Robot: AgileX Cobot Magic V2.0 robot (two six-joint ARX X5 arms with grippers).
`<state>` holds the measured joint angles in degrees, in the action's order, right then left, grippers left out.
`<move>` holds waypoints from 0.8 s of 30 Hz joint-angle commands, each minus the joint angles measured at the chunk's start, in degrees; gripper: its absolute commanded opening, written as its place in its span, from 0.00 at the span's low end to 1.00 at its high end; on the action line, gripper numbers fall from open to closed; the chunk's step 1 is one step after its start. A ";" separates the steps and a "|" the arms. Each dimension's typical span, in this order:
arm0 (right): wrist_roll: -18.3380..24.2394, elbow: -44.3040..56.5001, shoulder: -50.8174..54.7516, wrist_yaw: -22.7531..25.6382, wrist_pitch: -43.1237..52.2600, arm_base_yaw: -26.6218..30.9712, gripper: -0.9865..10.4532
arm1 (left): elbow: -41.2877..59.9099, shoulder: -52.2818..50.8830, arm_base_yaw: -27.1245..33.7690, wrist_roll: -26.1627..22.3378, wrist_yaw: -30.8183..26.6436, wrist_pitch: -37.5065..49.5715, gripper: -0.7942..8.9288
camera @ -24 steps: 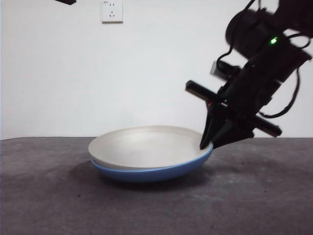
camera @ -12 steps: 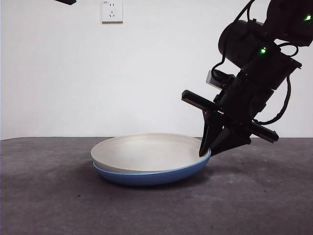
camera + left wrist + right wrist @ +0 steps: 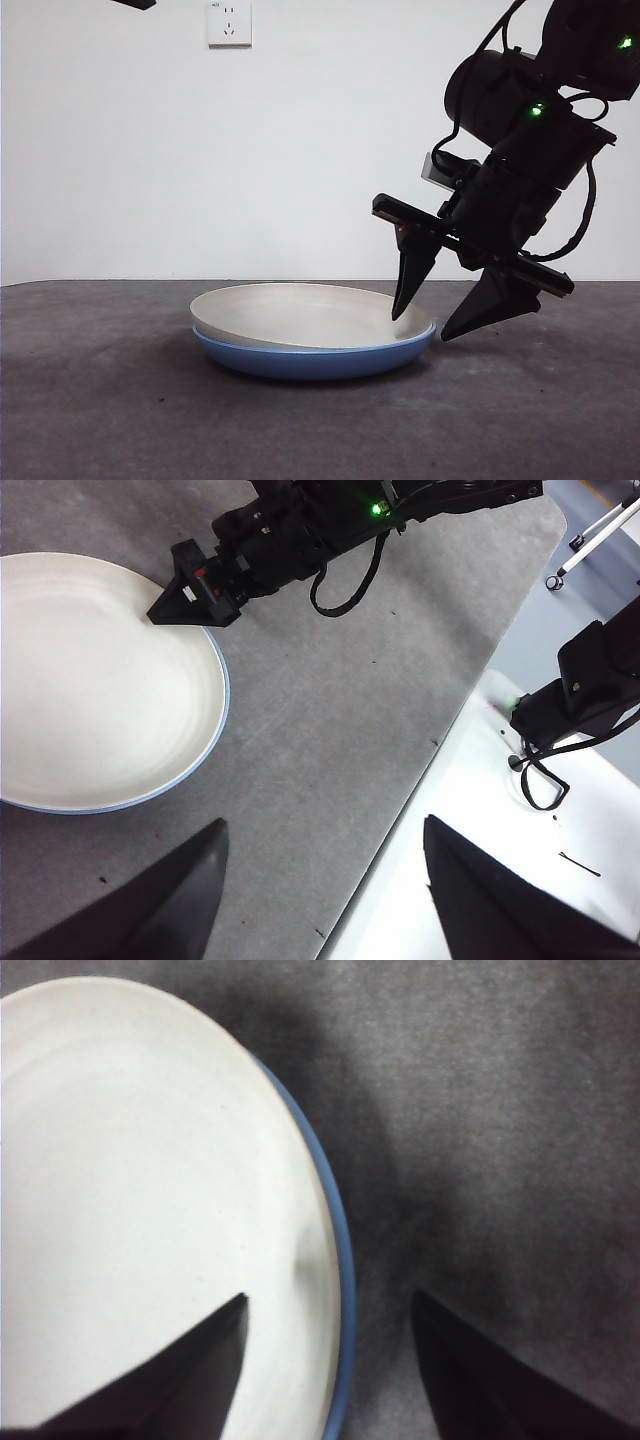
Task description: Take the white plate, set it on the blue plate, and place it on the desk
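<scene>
A plain white wall (image 3: 300, 150) stands behind the bench (image 3: 100, 400), bearing a white socket (image 3: 229, 22). Beyond the bench's edge lies a pale floor (image 3: 470, 810).

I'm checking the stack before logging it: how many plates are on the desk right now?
2. The white plate sits nested in the blue plate, which rests on the desk. The right gripper straddles their rim, jaws open. Nothing suggests a third underneath.

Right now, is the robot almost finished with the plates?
Yes. The white plate already sits nested in the blue plate. The right gripper is open, its jaws straddling the plates' rim on that side, holding nothing. The left gripper waits open, away from the plates. Only withdrawing the right gripper isn't done yet.
</scene>
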<state>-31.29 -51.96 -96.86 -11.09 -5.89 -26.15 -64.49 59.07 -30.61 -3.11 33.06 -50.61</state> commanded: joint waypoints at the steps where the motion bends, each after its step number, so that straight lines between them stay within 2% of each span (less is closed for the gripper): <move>1: 0.70 -0.96 -0.07 0.28 -0.20 -0.35 0.34 | -0.48 0.44 -0.26 -0.28 0.39 0.42 0.40; 6: 2.29 -0.96 4.61 0.57 -1.44 -0.33 0.34 | -0.48 0.44 -0.26 -0.28 0.39 0.42 0.40; 12: 8.28 -0.96 14.62 0.96 -8.44 -0.35 0.34 | -0.48 0.44 -0.26 -0.28 0.39 0.44 0.40; 17: 15.10 -0.96 24.87 -0.79 -16.02 -0.52 0.34 | -0.48 0.44 -0.26 -0.28 0.39 0.46 0.40; 21: 18.08 -0.96 32.94 -1.79 -23.02 -0.92 0.34 | -0.48 0.44 -0.26 -0.28 0.39 0.48 0.40; 24: 19.41 -0.96 37.88 -5.60 -28.48 -1.14 0.34 | -0.48 0.44 -0.26 -0.28 0.39 0.46 0.40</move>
<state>-14.04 -52.01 -59.29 -15.73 -33.52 -26.72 -64.49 59.07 -30.61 -3.11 33.06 -50.59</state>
